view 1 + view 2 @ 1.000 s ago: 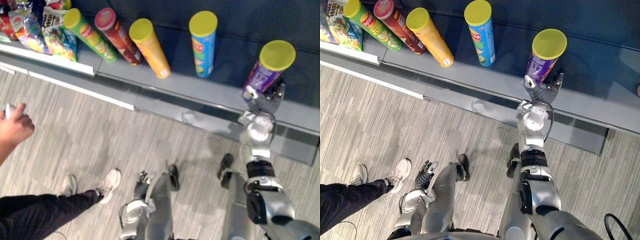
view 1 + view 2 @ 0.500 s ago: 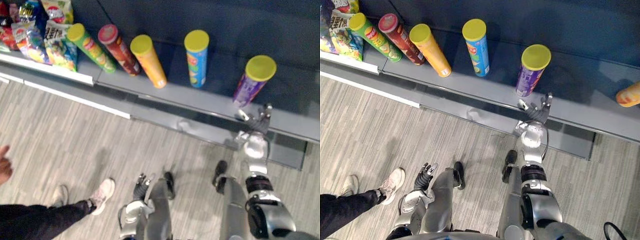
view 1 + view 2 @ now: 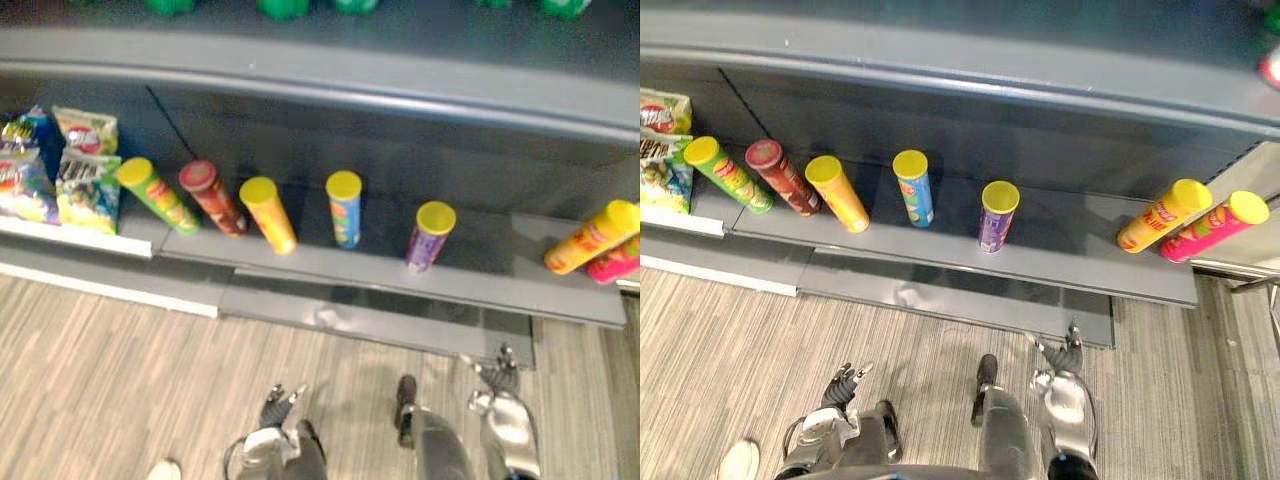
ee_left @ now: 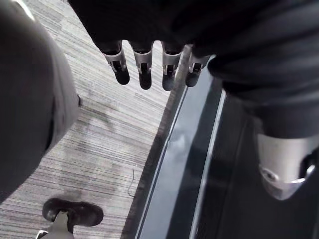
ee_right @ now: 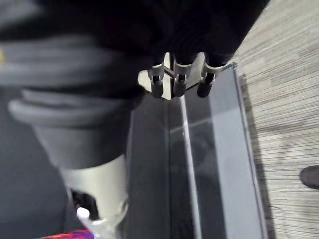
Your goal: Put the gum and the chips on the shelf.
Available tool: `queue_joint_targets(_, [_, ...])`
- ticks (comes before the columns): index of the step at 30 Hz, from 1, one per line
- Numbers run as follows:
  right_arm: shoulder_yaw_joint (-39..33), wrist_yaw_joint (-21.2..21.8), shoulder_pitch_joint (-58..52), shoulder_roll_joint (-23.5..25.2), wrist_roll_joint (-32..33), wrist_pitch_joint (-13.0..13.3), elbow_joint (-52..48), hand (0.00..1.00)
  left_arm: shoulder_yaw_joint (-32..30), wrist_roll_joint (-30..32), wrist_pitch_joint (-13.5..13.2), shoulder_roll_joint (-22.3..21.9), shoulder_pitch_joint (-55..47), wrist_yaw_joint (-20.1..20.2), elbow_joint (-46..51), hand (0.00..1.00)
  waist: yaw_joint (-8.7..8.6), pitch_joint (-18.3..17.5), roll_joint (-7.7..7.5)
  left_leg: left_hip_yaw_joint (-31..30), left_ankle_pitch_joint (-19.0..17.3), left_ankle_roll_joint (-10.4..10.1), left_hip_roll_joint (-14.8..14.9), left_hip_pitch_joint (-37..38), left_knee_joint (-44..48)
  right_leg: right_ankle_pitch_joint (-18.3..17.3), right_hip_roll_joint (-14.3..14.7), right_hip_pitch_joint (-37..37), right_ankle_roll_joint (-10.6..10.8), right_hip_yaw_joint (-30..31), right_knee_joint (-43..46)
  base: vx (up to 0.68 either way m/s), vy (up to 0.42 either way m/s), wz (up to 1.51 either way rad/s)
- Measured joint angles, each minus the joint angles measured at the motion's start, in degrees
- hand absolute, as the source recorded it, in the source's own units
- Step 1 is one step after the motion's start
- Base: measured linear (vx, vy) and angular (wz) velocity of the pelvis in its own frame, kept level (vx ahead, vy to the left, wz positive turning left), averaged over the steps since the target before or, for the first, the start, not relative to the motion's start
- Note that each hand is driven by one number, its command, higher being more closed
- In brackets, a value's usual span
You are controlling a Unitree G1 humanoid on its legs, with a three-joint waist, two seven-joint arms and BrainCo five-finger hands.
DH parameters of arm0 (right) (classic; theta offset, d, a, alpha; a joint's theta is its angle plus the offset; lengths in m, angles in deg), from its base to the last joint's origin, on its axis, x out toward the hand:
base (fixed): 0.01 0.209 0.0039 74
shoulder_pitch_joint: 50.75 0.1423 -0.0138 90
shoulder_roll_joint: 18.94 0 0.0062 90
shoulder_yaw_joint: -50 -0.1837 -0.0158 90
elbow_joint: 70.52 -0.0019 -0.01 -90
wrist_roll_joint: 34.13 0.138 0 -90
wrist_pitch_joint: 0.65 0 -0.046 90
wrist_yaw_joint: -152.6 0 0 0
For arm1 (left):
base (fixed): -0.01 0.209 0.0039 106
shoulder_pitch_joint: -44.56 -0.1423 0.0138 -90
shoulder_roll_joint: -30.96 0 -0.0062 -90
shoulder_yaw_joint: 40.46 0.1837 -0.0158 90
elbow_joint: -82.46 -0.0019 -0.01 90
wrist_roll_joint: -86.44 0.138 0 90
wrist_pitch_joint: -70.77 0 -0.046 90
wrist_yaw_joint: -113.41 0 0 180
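The purple chips can [image 3: 430,236] with a yellow lid stands upright on the low grey shelf [image 3: 400,285], apart from both hands. My right hand [image 3: 497,372] hangs low over the floor in front of the shelf base, open and holding nothing. In the right wrist view its fingers [image 5: 179,82] are straight above the shelf's front edge. My left hand [image 3: 278,403] hangs by my side, open, and its straight fingers [image 4: 144,69] point at the floor.
Left of the purple can stand a blue can [image 3: 344,207], an orange can [image 3: 267,213], a red can [image 3: 210,197] and a green can [image 3: 155,195]. Snack bags [image 3: 85,180] fill the far left. A yellow-orange can [image 3: 590,236] and a pink can [image 3: 615,260] stand at the right. A person's white shoe [image 3: 737,460] is at the lower left.
My right hand has moved back from the purple can and the shelf. The camera has pulled back and now shows the upper shelf board and more cans.
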Motion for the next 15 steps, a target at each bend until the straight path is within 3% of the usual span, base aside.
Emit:
queue_joint_targets(6, [-0.07, 8.94, -7.3, -0.16, -2.02, -0.9, 9.06, 0.0, -7.15, 2.33, 0.78, 0.47, -4.15, 0.99, -3.56, 0.0, -1.24, -4.3, -0.49, 3.32, 0.62, 0.56, -3.26, 6.89, -6.95, 3.69, -0.4, 6.81, 1.86, 2.66, -9.37, 0.11, 0.082, -0.21])
queue_joint_targets(11, [-7.55, 9.7, -7.46, -0.41, -4.5, -2.31, 22.18, 0.0, -15.17, 2.54, 1.26, -0.02, -5.3, 1.89, -6.22, 0.0, -0.82, -7.39, -0.31, 4.03, 1.27, 0.78, -4.81, 11.64, -11.56, 3.96, -0.62, 10.7, 2.29, 2.63, -12.23, 0.1, 0.048, -0.02])
queue_joint_targets(15, [-14.68, 9.35, -8.88, 0.72, -4.62, -4.05, 26.03, 0.0, -22.76, 1.82, 2.0, -2.01, -6.59, 2.4, -6.86, 0.0, -0.8, -8.07, 0.53, 4.08, 1.42, 0.77, -5.29, 14.31, -13.81, 3.96, -0.64, 13.22, 2.31, 2.05, -13.74, 0.05, 0.019, 0.03])
